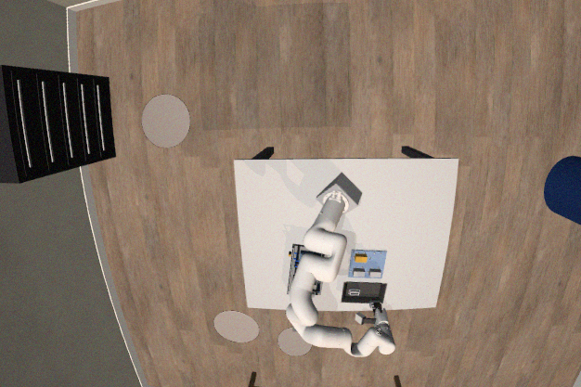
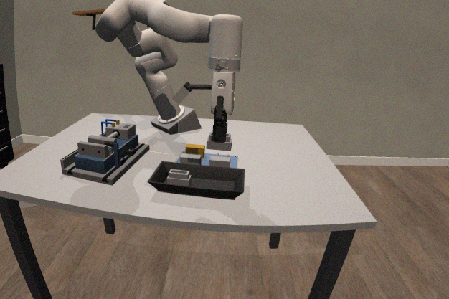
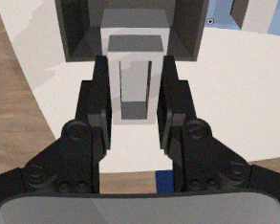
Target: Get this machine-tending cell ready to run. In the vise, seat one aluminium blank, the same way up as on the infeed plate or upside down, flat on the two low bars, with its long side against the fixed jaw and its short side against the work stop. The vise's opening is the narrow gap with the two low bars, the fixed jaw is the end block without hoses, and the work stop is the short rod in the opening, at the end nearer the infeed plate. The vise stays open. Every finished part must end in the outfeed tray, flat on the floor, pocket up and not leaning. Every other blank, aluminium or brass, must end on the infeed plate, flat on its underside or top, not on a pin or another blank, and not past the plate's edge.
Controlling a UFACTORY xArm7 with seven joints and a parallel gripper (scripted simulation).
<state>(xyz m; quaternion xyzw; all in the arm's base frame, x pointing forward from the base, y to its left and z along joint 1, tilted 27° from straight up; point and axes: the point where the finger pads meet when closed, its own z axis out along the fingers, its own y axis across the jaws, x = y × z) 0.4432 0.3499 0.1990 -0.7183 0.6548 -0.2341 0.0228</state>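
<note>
The white table (image 2: 308, 165) is the biggest thing under me, a smooth matte slab on dark legs, set on a floor of wood-grain planks (image 2: 399, 216). My arm (image 2: 170, 21) loops over it in rounded pale-grey segments from a wedge-shaped grey pedestal (image 2: 190, 121). At the table's left stands the vise (image 2: 103, 152), a blocky blue and grey body on a dark slotted base, with thin blue hoses looping up at its far end. Nearer the front edge lies the outfeed tray (image 2: 232, 186), a shallow dark rectangular tub with sloping walls, and one finished part (image 2: 178, 176) sits flat on its floor, a grey block with a rectangular pocket facing up. Just behind the tray is the infeed plate (image 2: 234, 160), a flat light-blue sheet carrying two dull grey aluminium blanks (image 2: 190, 158) and one yellow brass blank (image 2: 195, 149), all plain box shapes. My gripper (image 3: 134, 76), black and angular, is clenched on a second finished part (image 3: 136, 58), a grey matte block whose open pocket faces up between my fingers. I hold it in the air above the table, over the tray's right end in the wrist view, not touching anything below. No writing or brand marks can be read on any of these things.
</note>
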